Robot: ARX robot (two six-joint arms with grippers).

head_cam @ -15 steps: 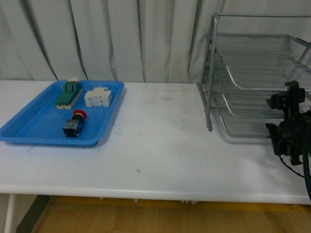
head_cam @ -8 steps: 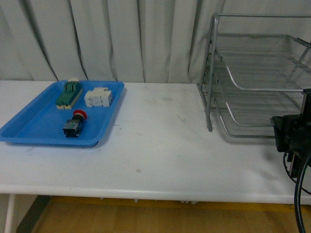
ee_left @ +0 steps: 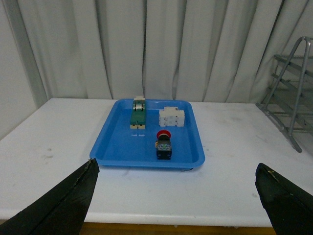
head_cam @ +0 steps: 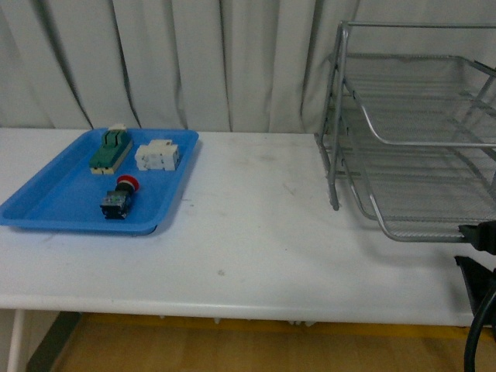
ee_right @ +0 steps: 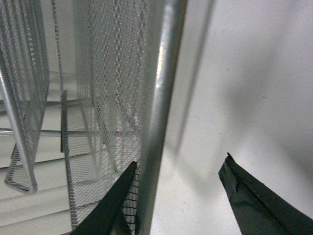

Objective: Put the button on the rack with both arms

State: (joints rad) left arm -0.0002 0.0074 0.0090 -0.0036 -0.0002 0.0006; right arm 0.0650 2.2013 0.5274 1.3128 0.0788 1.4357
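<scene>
Dropping to the front view's lower right corner, the black right arm (head_cam: 479,252) is now a sliver beside the large silver wire-mesh rack (head_cam: 338,116), with the right gripper (ee_right: 180,160) spread open near a frame rod (ee_right: 157,98). Well apart, on the white surface (head_cam: 256,232), the flat blue plastic tray (head_cam: 54,203) holds the small red-capped black button (head_cam: 118,198). The left gripper (ee_left: 177,166), open and empty, faces it; best to close on the blocky body, not the round cap.

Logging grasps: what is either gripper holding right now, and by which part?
Nothing: the left gripper is open and empty, the button lies in the blue tray, and the right gripper is open beside the rack, clamping nothing.
</scene>
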